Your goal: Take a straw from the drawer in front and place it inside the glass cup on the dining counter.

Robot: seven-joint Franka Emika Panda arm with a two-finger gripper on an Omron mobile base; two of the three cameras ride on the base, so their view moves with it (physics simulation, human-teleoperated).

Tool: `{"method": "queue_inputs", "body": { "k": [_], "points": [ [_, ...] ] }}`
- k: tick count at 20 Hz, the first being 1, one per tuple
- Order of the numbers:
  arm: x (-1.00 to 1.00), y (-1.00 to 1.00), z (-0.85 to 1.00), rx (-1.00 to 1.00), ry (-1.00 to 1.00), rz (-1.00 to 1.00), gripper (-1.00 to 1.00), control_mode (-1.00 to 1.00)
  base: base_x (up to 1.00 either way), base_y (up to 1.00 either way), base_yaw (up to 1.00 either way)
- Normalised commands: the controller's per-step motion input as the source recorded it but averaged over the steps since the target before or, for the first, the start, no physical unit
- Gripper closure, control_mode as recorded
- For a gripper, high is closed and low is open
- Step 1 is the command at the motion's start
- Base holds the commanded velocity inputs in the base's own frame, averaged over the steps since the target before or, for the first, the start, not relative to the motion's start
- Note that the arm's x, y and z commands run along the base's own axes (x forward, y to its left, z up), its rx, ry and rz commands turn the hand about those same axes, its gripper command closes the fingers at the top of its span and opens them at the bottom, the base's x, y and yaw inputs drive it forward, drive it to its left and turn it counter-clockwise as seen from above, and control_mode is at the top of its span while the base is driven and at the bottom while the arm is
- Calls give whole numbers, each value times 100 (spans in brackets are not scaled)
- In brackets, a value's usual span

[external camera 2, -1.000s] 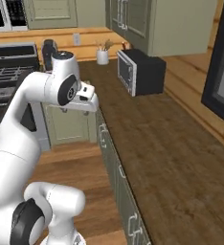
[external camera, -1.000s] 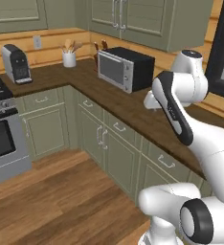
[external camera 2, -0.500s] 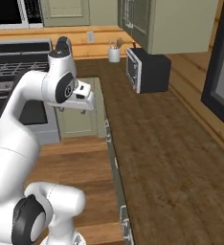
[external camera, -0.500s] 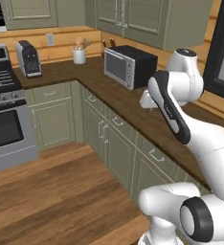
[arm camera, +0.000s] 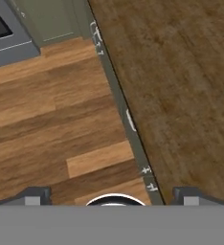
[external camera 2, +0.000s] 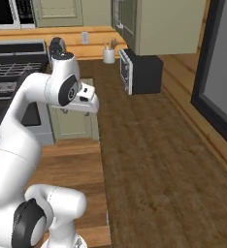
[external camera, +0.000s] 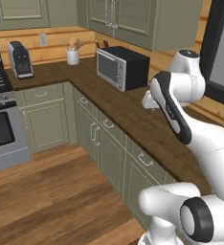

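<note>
Base has driven no nearer the microwave (external camera: 122,67); end effector (arm camera: 112,194) open, holding nothing.

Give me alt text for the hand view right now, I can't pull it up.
Looking straight down, the open gripper hangs over the front edge of a dark wood counter, holding nothing. Wood floor lies on the left, with the sage cabinet fronts seen edge-on as a thin strip between them, their silver handles showing.
</note>
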Motion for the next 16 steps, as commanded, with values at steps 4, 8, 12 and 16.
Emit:
{"method": "queue_inputs", "body": {
  "k": [4,8,12,16],
  "points": [
    [-8,-19,0,-2,-2,-2,-100,-100,0,0,0],
    [-30,48,0,-35,-22,0,-100,-100,0,0,0],
    [-8,73,-20,-50,-21,0,-100,-100,0,0,0],
    [0,44,-62,-46,-11,0,-100,-100,0,0,0]
  ]
}}
